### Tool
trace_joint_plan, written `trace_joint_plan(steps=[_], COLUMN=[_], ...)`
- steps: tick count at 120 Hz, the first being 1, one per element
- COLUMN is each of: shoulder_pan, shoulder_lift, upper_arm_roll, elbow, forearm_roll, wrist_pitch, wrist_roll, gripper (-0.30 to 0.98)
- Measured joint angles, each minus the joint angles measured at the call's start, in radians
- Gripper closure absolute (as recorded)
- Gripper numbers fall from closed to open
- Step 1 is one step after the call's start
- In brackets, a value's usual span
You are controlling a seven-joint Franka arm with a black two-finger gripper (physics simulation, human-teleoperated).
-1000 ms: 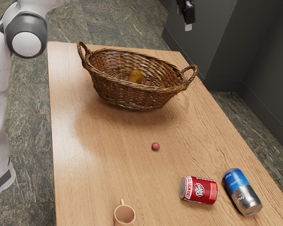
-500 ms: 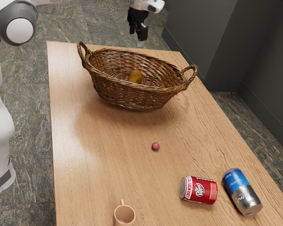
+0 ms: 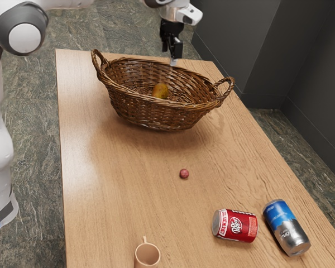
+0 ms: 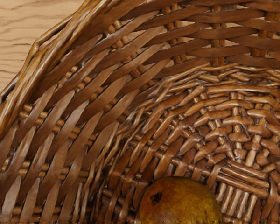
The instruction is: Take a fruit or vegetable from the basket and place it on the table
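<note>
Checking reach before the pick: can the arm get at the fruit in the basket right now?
Likely yes. The gripper hangs above the basket, whose top is open, and nothing lies over the fruit. The wicker walls could crowd a low sideways approach.

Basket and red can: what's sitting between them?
In the exterior view, a small, round, reddish thing lies on the table between the basket and the can.

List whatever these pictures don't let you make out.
Fruit, underside: exterior view, behind the basket's near wall.
Fruit, rest of it: wrist view, cut off by the lower edge.
Mug, base: exterior view, cut off by the lower edge.
Small red ball, what it is: exterior view, too small.
</note>
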Motion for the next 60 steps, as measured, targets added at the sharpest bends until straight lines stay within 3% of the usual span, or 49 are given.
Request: trace_joint_plan(steps=[28, 60], shoulder_pan=[-0.059, -0.026], shoulder_lift=[-0.025, -0.027], upper_arm_roll=[0.0, -0.003], elbow=[-0.038, -0.062], forearm_roll=[0.0, -0.026], wrist_pitch=[-0.021, -0.021], wrist_roll=[0.024, 0.075], gripper=[0.02, 0.02])
